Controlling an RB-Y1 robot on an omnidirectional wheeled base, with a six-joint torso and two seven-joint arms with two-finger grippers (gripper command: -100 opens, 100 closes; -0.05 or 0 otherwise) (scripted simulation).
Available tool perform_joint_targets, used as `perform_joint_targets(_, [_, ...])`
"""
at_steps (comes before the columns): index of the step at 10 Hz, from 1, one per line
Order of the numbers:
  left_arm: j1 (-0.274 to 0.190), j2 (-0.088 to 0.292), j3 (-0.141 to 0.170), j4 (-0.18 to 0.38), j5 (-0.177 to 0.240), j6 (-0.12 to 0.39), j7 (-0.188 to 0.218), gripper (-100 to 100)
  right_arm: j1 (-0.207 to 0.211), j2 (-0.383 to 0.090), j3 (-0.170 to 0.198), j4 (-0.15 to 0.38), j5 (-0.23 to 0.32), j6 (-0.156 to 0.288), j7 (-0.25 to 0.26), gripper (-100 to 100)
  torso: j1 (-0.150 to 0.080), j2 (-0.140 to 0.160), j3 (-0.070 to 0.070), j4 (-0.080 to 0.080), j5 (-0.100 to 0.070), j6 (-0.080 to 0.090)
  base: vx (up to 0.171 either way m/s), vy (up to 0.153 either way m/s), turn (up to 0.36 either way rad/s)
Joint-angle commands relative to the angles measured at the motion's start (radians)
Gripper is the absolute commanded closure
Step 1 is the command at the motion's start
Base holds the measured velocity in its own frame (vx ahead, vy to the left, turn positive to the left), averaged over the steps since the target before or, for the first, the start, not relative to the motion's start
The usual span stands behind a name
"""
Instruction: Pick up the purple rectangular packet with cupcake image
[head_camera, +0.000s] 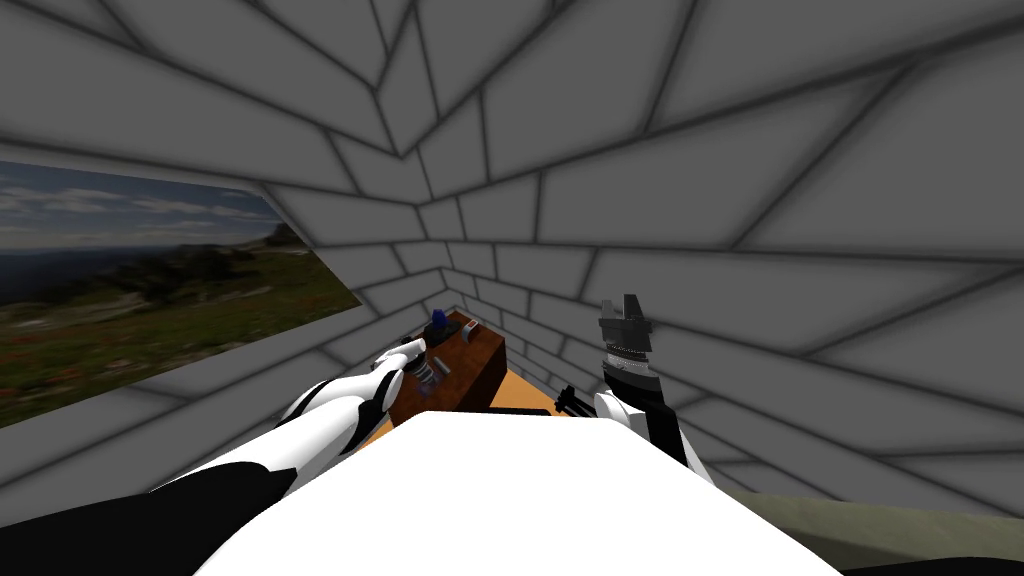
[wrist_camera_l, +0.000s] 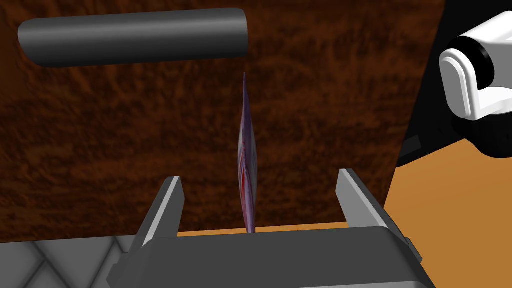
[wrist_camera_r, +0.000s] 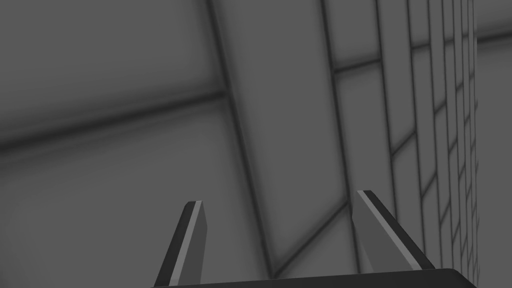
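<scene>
The purple packet (wrist_camera_l: 247, 150) stands on its thin edge on a dark brown wooden table (wrist_camera_l: 100, 150), showing red and white print along its side. My left gripper (wrist_camera_l: 260, 177) is open and straddles the packet's near end, with one finger on each side and a gap to both. In the head view my left gripper (head_camera: 432, 372) hangs over the small brown table (head_camera: 480, 365) in the room's corner. My right gripper (head_camera: 625, 310) is raised to the right of the table, open and holding nothing (wrist_camera_r: 280, 205).
A dark grey cylinder (wrist_camera_l: 135, 35) lies across the tabletop beyond the packet. A blue object (head_camera: 438, 320) and a small red and white thing (head_camera: 470, 328) sit at the table's far end. Orange floor (wrist_camera_l: 450, 210) borders the table. Grey tiled walls close in behind it.
</scene>
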Motion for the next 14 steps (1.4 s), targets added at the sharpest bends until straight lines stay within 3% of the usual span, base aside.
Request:
perform_joint_targets(1, [-0.013, 0.002, 0.000, 0.038, 0.000, -0.017, -0.008, -100, 0.000, 0.000, 0.000, 0.000, 0.000, 0.000, 0.000, 0, 0.000, 0.000, 0.000, 0.000, 0.000, 0.000, 0.000, 0.000, 0.000])
perform_joint_targets(2, [0.003, -0.018, 0.001, 0.048, -0.002, -0.051, -0.013, -100, 0.000, 0.000, 0.000, 0.000, 0.000, 0.000, 0.000, 0, 0.000, 0.000, 0.000, 0.000, 0.000, 0.000, 0.007, -0.008, 0.025])
perform_joint_targets(3, [0.011, -0.013, 0.001, 0.023, -0.001, -0.030, -0.008, -100, 0.000, 0.000, 0.000, 0.000, 0.000, 0.000, 0.000, 0, 0.000, 0.000, 0.000, 0.000, 0.000, 0.000, 0.004, -0.007, 0.012])
perform_joint_targets(4, [0.015, -0.016, 0.001, 0.018, -0.001, -0.032, -0.007, 100, 0.000, 0.000, 0.000, 0.000, 0.000, 0.000, 0.000, 0, 0.000, 0.000, 0.000, 0.000, 0.000, 0.000, 0.000, 0.000, 0.000])
perform_joint_targets(8, [0.014, -0.015, 0.002, 0.019, -0.001, -0.032, -0.006, 100, 0.000, 0.000, 0.000, 0.000, 0.000, 0.000, 0.000, 0, 0.001, 0.000, 0.000, 0.000, 0.001, 0.000, 0.000, 0.000, 0.000])
perform_joint_targets(9, [0.014, -0.015, 0.002, 0.019, -0.001, -0.032, -0.006, 0, 0.000, 0.000, 0.000, 0.000, 0.000, 0.000, 0.000, 0, 0.001, 0.000, 0.000, 0.000, 0.001, 0.000, 0.000, 0.000, 0.000])
perform_joint_targets(10, [0.003, -0.018, 0.001, 0.048, -0.002, -0.051, -0.013, 100, 0.000, 0.000, 0.000, 0.000, 0.000, 0.000, 0.000, 0, 0.001, 0.000, 0.000, 0.000, 0.001, 0.000, 0.006, 0.012, -0.006])
perform_joint_targets(12, [-0.025, 0.018, -0.002, 0.030, 0.002, 0.010, -0.004, 100, 0.000, 0.000, 0.000, 0.000, 0.000, 0.000, 0.000, 0, 0.002, 0.000, 0.000, 0.000, 0.001, 0.001, -0.010, 0.009, -0.032])
perform_joint_targets(13, [-0.005, 0.004, -0.001, 0.009, 0.000, 0.002, 0.000, 100, 0.000, 0.000, 0.000, 0.000, 0.000, 0.000, 0.000, 0, 0.002, 0.000, 0.000, 0.000, 0.001, 0.001, -0.004, 0.004, -0.013])
perform_joint_targets(14, [-0.006, 0.006, -0.001, 0.007, 0.000, 0.007, 0.001, 0, 0.000, 0.000, 0.000, 0.000, 0.000, 0.000, 0.000, 0, 0.002, 0.000, -0.001, -0.001, 0.002, 0.001, 0.000, 0.000, 0.000])
